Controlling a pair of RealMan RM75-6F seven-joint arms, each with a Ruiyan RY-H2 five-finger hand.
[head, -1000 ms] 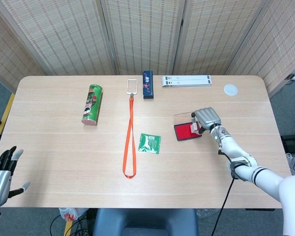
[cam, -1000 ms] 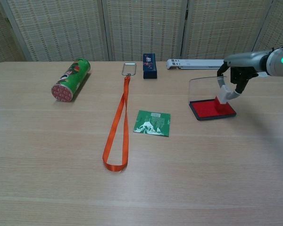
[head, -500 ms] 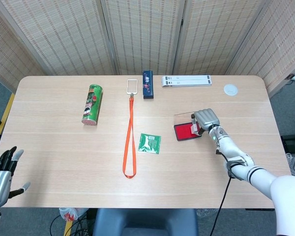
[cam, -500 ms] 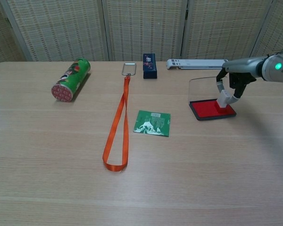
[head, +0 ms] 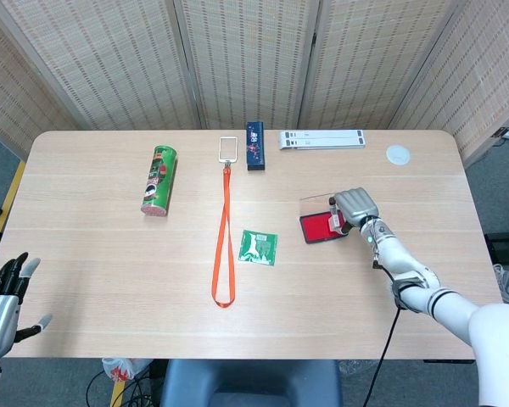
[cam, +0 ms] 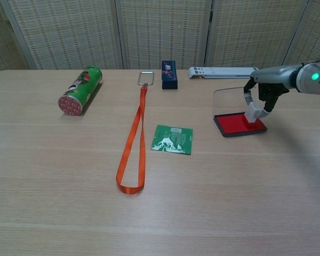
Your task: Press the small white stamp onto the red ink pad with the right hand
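Pinching state: your right robot hand [cam: 262,95] holds the small white stamp [cam: 252,112] between its fingertips; the stamp base sits on the red ink pad [cam: 236,124], toward its right end.
Left robot hand [head: 2,305]: fingers spread, holding nothing, low at the left edge, off the surface [head: 110,280].
Pad lid: clear lid [cam: 228,100] stands upright along the pad's far edge, just beside the stamp.
Risk, slide: pad case looks light; if you push at an angle it will likely skid across the surface instead of inking.
Risk, edge: stamp is near the pad's right end, so a drift to that side may put part of the face on the black rim and ink it unevenly.
Risk, lid: leaning toward the far side could knock the lid or tip it shut on the stamp.
Risk, lift: a sticky pad may rise with the stamp if you pull up fast.
Risk, grip: the pinch is high on the stamp, so it may tilt under load.
Writing, green snack can [head: 159,181]: printed label, words too small to read.
Writing, green packet [cam: 172,139]: white graphic, text unreadable.
Writing, dark blue box [head: 254,146]: small cartoon picture, no legible text.
Writing, white strip [head: 321,138]: marks too small to read.
Orange lanyard [head: 225,237]: no print visible.
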